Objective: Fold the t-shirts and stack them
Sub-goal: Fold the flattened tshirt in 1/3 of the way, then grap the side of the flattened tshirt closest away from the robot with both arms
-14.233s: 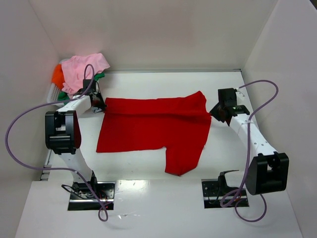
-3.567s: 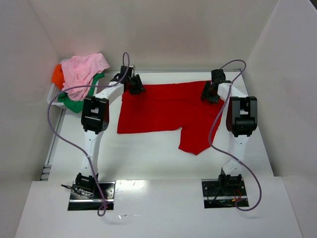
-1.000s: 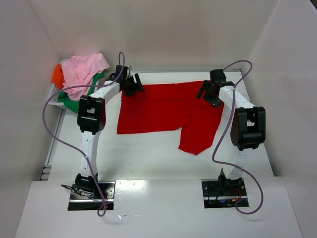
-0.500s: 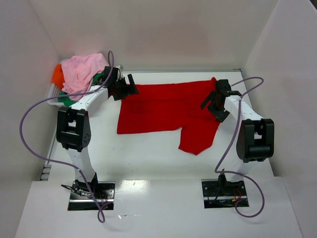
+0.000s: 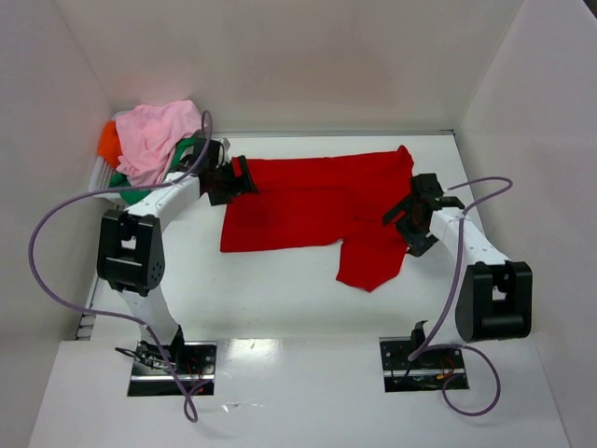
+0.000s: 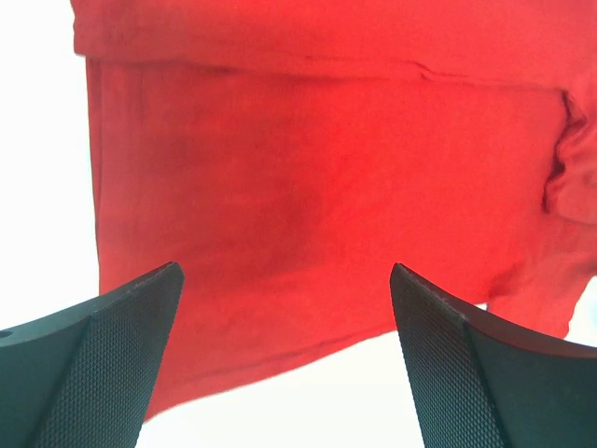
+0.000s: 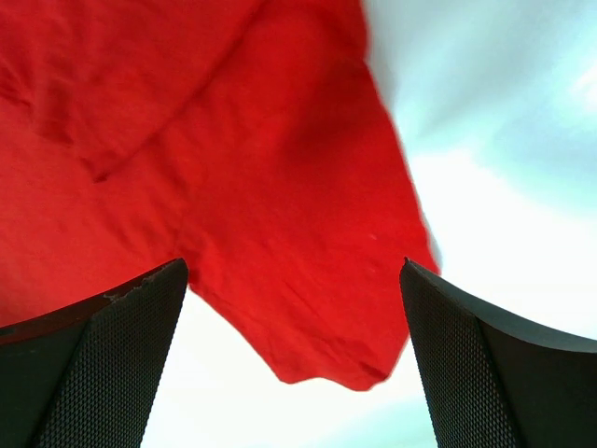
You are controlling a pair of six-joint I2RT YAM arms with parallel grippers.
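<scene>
White table (image 5: 280, 289). Red shirt (image 5: 308, 210) spread flat mid-table, one sleeve toward the near edge. Far-left corner: heap of pink shirt (image 5: 154, 135), green shirt (image 5: 131, 194), orange shirt (image 5: 108, 142). Left gripper (image 5: 244, 175) at the red shirt's left edge, jaws wide, empty. Right gripper (image 5: 403, 229) at its right edge, likewise wide, empty.

A bright red soft cloth t-shirt (image 6: 317, 187) lies spread on the white tabletop (image 6: 37, 140), with a straight crease running across near its far edge. The left gripper (image 6: 284, 271) hangs over the shirt's left edge, its two dark, textured fingers (image 6: 103, 364) spread wide apart.
</scene>
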